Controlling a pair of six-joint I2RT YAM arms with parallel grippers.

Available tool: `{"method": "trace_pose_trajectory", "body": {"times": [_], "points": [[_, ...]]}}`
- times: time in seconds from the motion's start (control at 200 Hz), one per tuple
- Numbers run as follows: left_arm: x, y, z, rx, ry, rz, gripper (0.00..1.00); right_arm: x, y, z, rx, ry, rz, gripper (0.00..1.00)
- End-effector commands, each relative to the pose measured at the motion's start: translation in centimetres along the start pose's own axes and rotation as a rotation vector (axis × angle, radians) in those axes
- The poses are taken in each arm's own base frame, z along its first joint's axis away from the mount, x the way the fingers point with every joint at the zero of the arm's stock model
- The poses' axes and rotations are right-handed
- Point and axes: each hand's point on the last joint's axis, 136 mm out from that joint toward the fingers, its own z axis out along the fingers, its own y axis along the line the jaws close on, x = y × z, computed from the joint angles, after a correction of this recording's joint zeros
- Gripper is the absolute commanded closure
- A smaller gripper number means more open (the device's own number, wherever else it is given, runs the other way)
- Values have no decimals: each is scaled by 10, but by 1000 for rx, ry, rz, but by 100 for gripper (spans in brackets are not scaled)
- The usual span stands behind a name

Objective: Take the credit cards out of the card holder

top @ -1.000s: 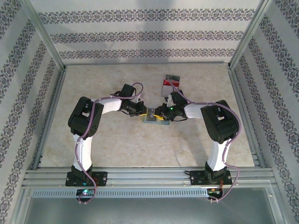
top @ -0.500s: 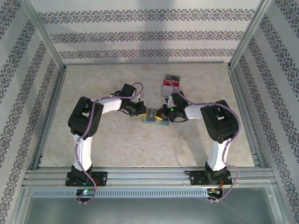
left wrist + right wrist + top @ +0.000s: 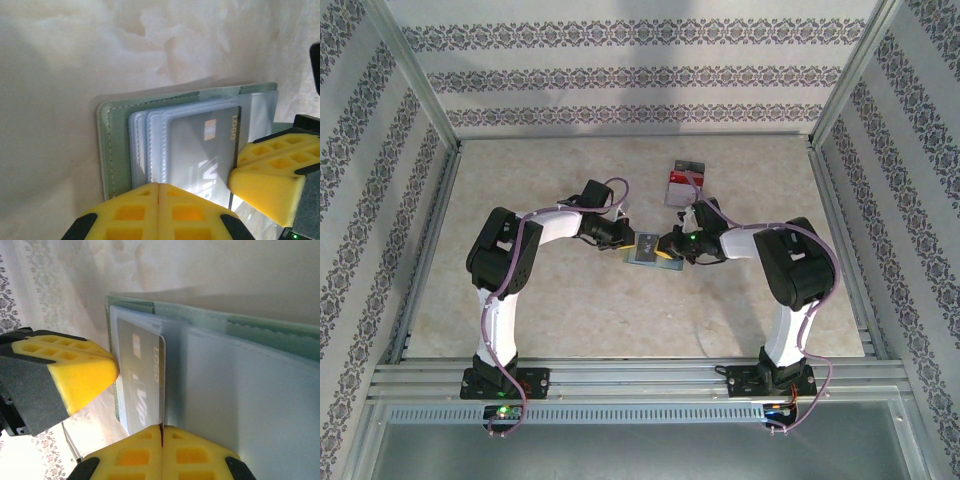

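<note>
While the left gripper point(image 3: 159, 194) stays shut on one side of the card holder point(image 3: 112, 150), with the plastic sleeves running in between its yellow pads, the right gripper point(image 3: 161, 434) has just closed. A second ago its jaws stood a little apart. Now the two pads meet, and the free edge of the grey credit card point(image 3: 200, 150) goes straight into the seam between them (the right wrist view shows this best).

The card holder has not shifted. It lies open and flat on the table point(image 3: 520, 300), between the two grippers, near the middle. Most of the credit card is still inside its clear sleeve point(image 3: 175, 340), so I judge that the grasp is made but the pulling out is not yet begun. The next move probably needs a straight pull away from the left gripper. If the pinch also caught the sleeve, the whole holder could drag along.

Farther back, the stack of cards point(image 3: 684, 178) lies well apart, where it was.
</note>
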Motion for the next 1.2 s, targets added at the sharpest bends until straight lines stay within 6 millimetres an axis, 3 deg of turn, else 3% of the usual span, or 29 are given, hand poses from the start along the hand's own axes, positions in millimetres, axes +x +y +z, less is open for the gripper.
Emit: {"method": "trace_pose_trajectory", "body": {"times": [0.0,0.22,0.425,0.695,1.194], "points": [[18,36,8,-123,61,-56,94,1,-7,-9,14,-10,1,100],[15,30,6,-98,54,-49,93,2,-10,-8,11,-4,3,100],[4,-2,-8,-17,16,-4,85,2,-3,0,-14,4,-9,100],[-6,-32,-27,46,-26,24,85,1,2,7,-37,9,-10,100],[3,-32,0,35,38,28,90,3,-4,9,-15,9,-2,100]]}}
